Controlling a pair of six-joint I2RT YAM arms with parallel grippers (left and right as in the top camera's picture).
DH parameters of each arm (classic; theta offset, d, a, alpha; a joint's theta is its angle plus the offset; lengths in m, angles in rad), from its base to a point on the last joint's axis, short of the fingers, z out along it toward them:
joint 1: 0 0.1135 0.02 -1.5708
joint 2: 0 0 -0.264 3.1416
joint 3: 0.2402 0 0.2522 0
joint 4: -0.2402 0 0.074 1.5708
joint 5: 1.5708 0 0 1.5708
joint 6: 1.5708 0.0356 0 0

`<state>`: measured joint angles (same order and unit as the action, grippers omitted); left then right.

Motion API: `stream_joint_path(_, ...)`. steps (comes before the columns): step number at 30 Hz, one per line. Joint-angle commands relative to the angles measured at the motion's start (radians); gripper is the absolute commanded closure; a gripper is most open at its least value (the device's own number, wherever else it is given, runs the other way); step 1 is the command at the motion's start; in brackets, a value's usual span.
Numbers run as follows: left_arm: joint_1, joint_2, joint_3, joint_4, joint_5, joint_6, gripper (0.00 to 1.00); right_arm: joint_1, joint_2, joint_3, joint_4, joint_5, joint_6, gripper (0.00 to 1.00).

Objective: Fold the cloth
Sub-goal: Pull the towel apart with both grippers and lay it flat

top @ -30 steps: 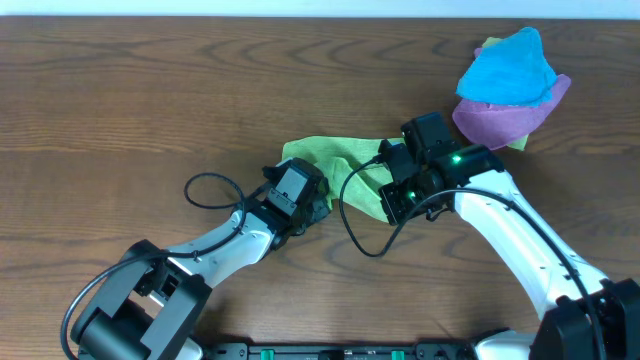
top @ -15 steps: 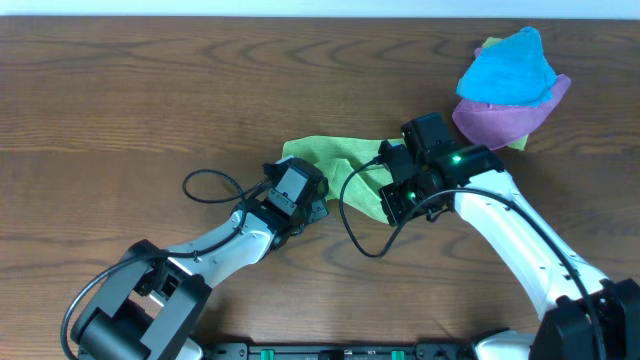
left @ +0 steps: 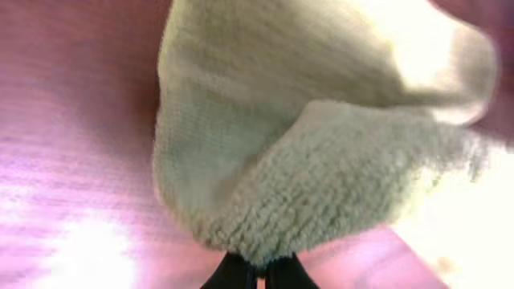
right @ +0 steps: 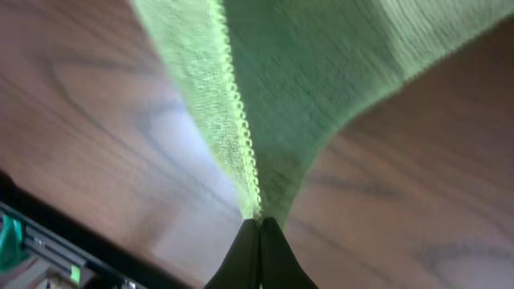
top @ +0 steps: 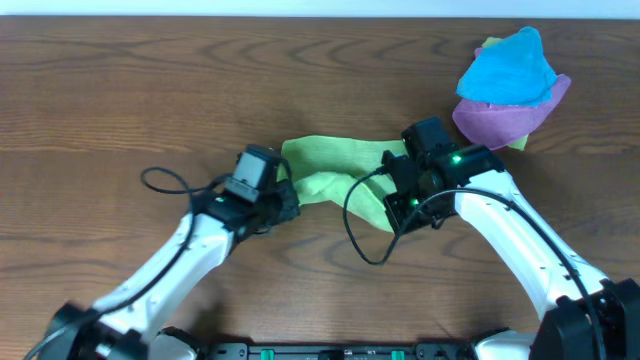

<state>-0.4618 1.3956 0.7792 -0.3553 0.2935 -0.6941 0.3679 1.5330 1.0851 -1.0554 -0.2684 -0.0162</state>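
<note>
Cloth [top: 335, 170] is bunched mid-table, strung between both arms. The left gripper [top: 288, 198] is clamped on its left edge, and the right gripper [top: 395, 212] is pinched shut on the hemmed edge at the near right. Step in hand looks like spreading it flat before any fold, I reckon. I want to draw the two ends apart evenly, low over the table [top: 120, 90] — just until the wrinkles go, not so hard the fleece slips out. I'm also steering clear of the blue cloth [top: 505, 70] and purple cloth [top: 500, 120] piled far right.

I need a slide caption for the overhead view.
Left gripper and right gripper pinch the green cloth; blue cloth lies on purple cloth.
</note>
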Motion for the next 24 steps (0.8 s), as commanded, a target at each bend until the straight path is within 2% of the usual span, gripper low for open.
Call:
stream_joint_path(1,0.017,-0.055,0.018,-0.091,0.103,0.108,0.94,-0.002,-0.008,0.001,-0.038,0.011,-0.023,0.99)
stream_joint_path(7,0.017,-0.108,0.018,-0.29,0.134,0.218,0.95,-0.002,-0.008,0.001,-0.154,0.012,-0.022,0.99)
stream_joint_path(14,0.017,-0.109,0.018,-0.446,0.092,0.35,0.94,-0.002,-0.008,0.001,-0.224,0.115,0.072,0.98)
stream_joint_path(15,0.017,-0.109,0.018,-0.457,0.083,0.367,0.94,-0.002,-0.008,0.001,-0.225,0.115,0.083,0.96)
stream_joint_path(16,0.017,-0.109,0.018,-0.465,0.076,0.38,0.94,-0.002,-0.008,0.001,-0.227,0.115,0.092,0.89)
stream_joint_path(17,0.017,-0.109,0.018,-0.475,0.066,0.385,0.91,-0.002,-0.008,0.001,-0.23,0.115,0.099,0.83)
stream_joint_path(18,0.018,-0.109,0.018,-0.485,0.051,0.385,0.83,-0.002,-0.008,0.001,-0.234,0.115,0.109,0.76)
stream_joint_path(21,0.021,-0.109,0.018,-0.507,0.029,0.4,0.67,-0.002,-0.009,0.001,-0.247,0.106,0.126,0.62)
stream_joint_path(22,0.026,-0.109,0.018,-0.513,0.029,0.41,0.59,-0.002,-0.011,0.001,-0.252,0.101,0.129,0.57)
stream_joint_path(24,0.039,-0.109,0.018,-0.521,0.029,0.411,0.5,-0.002,-0.017,0.001,-0.258,0.085,0.128,0.51)
